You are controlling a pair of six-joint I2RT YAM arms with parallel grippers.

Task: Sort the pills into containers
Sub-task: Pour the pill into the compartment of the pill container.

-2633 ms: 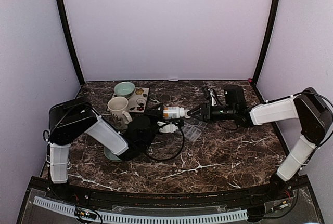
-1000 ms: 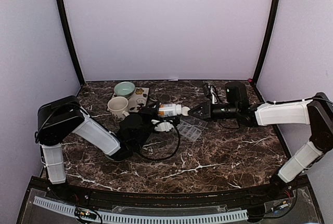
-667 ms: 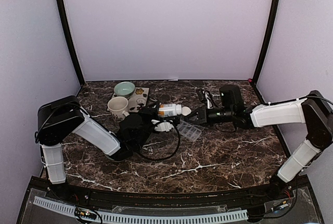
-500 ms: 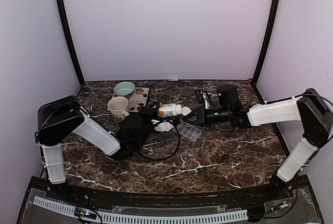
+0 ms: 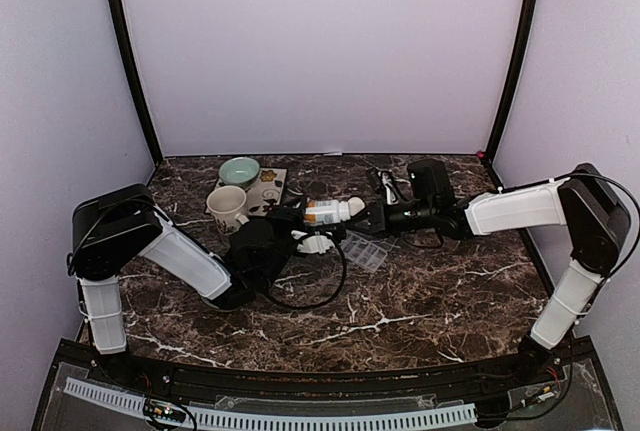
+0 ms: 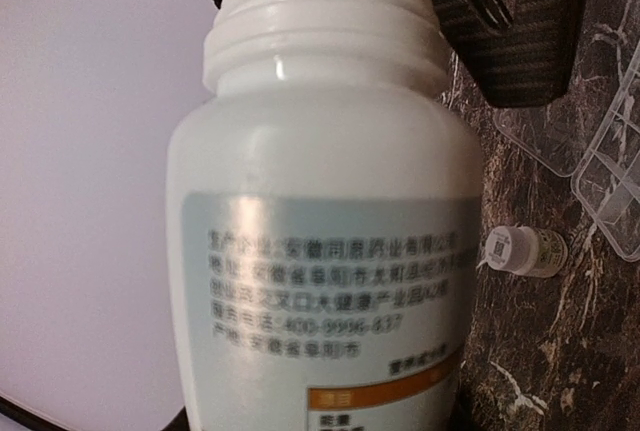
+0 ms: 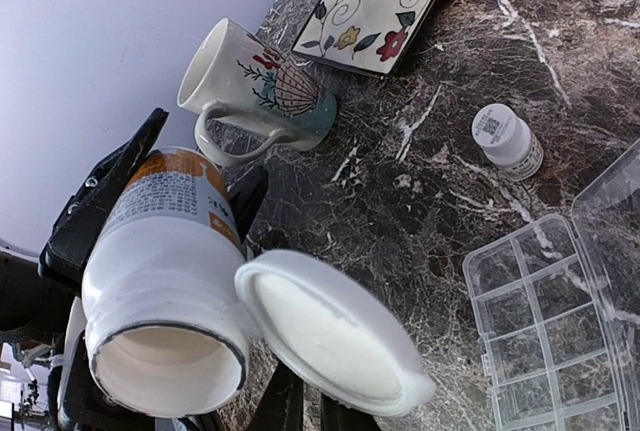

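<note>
My left gripper (image 5: 303, 217) is shut on a white pill bottle (image 5: 325, 213) with an orange-banded label, held on its side with the open mouth to the right. That bottle (image 6: 320, 221) fills the left wrist view. My right gripper (image 7: 310, 403) is shut on the rim of the bottle's white cap (image 7: 335, 336). The cap is off and tilted just beside the bottle mouth (image 7: 165, 376). The clear container (image 5: 368, 249) lies open on the table below the cap, and its compartments (image 7: 540, 326) look empty. No pills show; the bottle's inside looks white and empty.
A small white-capped bottle (image 7: 507, 138) stands on the marble near the container. A patterned mug (image 5: 228, 206), a pale green bowl (image 5: 240, 169) and a floral tile (image 5: 268, 189) sit at the back left. A black cable (image 5: 322, 294) loops in front of the left arm.
The right arm has slid left toward the bottle with the cap in its jaws, and the cap now sits off the mouth. The left arm has stayed still over the last second.
</note>
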